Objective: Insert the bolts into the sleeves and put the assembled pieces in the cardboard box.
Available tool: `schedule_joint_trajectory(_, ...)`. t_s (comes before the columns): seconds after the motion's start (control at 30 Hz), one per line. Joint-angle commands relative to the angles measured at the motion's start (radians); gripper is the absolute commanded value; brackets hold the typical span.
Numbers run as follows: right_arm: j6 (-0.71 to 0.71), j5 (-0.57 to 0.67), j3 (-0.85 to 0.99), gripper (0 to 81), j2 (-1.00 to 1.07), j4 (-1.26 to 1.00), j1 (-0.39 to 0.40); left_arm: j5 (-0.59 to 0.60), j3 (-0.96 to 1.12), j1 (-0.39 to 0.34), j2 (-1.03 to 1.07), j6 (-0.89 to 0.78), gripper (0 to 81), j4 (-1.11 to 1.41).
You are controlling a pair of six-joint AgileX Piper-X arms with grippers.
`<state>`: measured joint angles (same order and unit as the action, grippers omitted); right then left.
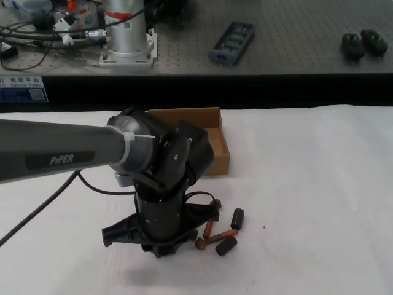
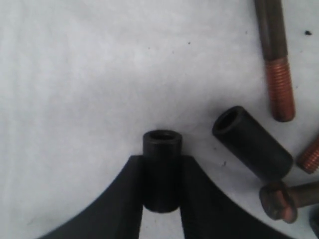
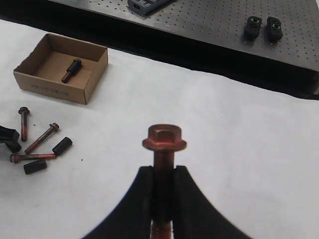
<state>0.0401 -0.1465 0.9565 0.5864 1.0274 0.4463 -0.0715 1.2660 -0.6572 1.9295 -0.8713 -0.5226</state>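
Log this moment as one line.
left claw shut on sleeve | right claw shut on bolt | cardboard box holds one assembled piece

A white sheet covers the near bench. Behind it, a perforated metal breadboard carries a silver column on a base plate, with tangled cables beside it. Farther along are a blue-grey ribbed block, possibly a bit holder, and two small dark pieces with green centres, side by side. A blue-and-white label sits on the table's front edge.
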Motion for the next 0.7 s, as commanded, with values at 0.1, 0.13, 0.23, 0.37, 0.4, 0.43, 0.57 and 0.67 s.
schedule_joint_trajectory(0.1,-0.001,-0.002,0.003,3.8,-0.006,0.000,-0.005,-0.022,0.001,0.005,0.003,0.016,0.6,-0.022)
schedule_joint_trajectory(0.13,-0.001,-0.002,0.003,3.8,-0.006,0.000,-0.005,-0.022,0.001,0.005,-0.002,0.019,0.6,-0.022)
schedule_joint_trajectory(0.23,-0.001,-0.002,0.003,3.8,-0.006,0.000,-0.005,-0.054,0.001,0.005,-0.030,0.037,0.6,-0.013)
schedule_joint_trajectory(0.37,-0.001,-0.002,0.003,3.8,-0.006,0.000,-0.005,-0.148,0.001,0.005,-0.098,0.117,0.6,0.011)
schedule_joint_trajectory(0.4,-0.001,-0.002,0.003,3.8,-0.006,0.000,-0.005,-0.170,0.001,0.005,-0.116,0.141,0.6,0.019)
schedule_joint_trajectory(0.43,-0.001,-0.002,0.003,3.8,-0.006,0.000,-0.005,-0.194,0.001,0.005,-0.139,0.167,0.6,0.026)
schedule_joint_trajectory(0.57,-0.001,-0.002,0.003,3.8,-0.006,0.000,-0.005,-0.277,0.001,0.005,-0.224,0.195,0.6,0.032)
schedule_joint_trajectory(0.67,-0.001,-0.002,0.003,3.8,-0.006,0.000,-0.005,-0.271,-0.001,0.019,-0.268,0.164,0.6,0.039)
